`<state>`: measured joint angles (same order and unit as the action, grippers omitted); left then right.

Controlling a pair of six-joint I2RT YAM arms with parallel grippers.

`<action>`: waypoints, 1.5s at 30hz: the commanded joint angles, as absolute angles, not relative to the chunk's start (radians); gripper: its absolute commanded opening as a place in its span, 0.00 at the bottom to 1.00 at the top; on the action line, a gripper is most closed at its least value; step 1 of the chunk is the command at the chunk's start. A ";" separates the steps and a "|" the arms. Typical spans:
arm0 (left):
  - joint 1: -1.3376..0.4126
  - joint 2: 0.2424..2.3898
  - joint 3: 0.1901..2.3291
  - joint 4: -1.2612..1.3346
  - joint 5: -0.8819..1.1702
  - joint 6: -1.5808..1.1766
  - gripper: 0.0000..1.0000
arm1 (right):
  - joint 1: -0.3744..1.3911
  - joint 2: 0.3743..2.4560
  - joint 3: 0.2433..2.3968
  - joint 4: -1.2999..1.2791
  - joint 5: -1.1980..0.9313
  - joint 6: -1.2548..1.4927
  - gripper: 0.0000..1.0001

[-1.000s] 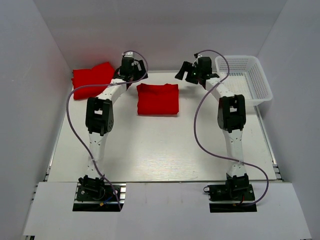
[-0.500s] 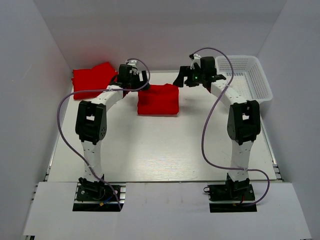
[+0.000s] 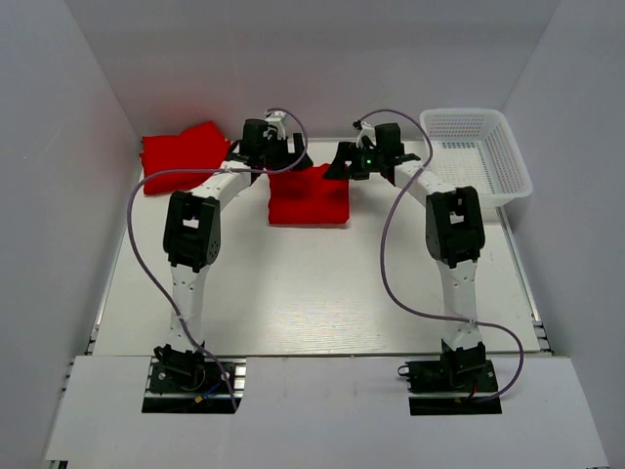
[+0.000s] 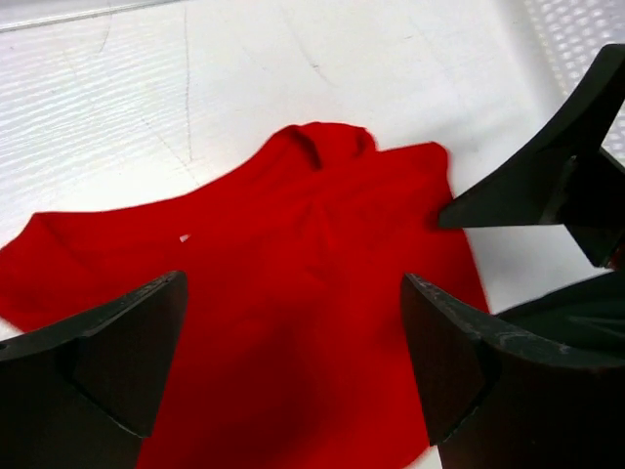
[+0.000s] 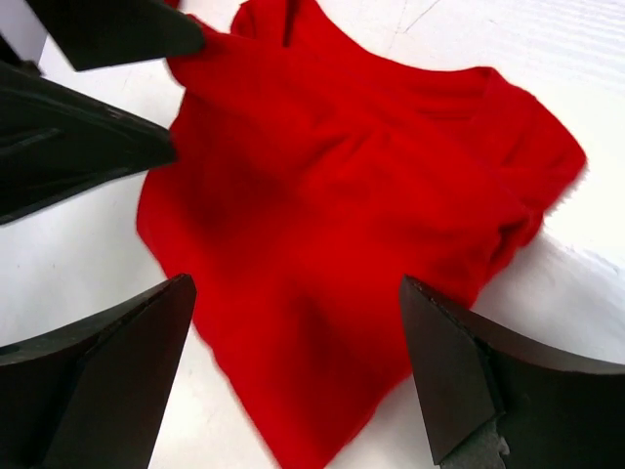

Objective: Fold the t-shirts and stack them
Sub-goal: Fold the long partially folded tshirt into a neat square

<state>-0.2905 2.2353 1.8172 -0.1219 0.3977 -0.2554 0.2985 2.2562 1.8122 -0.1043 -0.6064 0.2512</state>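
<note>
The centre t-shirt [image 3: 309, 199] lies between the left t-shirt [image 3: 182, 152] and basket [image 3: 476, 154].

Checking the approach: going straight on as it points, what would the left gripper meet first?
Probably the folded red t-shirt, framed by the open left gripper; depth is unclear.

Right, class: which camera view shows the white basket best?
The top external view: the basket shows almost whole there, rim and mesh floor. The left wrist view catches only a strip of its mesh at the upper right edge; the right wrist view shows none of it.
</note>
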 commanded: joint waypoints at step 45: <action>-0.365 1.616 1.080 -0.299 0.097 -0.365 1.00 | 0.359 1.643 1.057 -0.066 -0.355 0.247 0.90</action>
<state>-0.3656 1.5833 1.0805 -0.2245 0.1539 -0.3576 0.3607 1.6379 1.0328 -0.0071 -0.4721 0.2291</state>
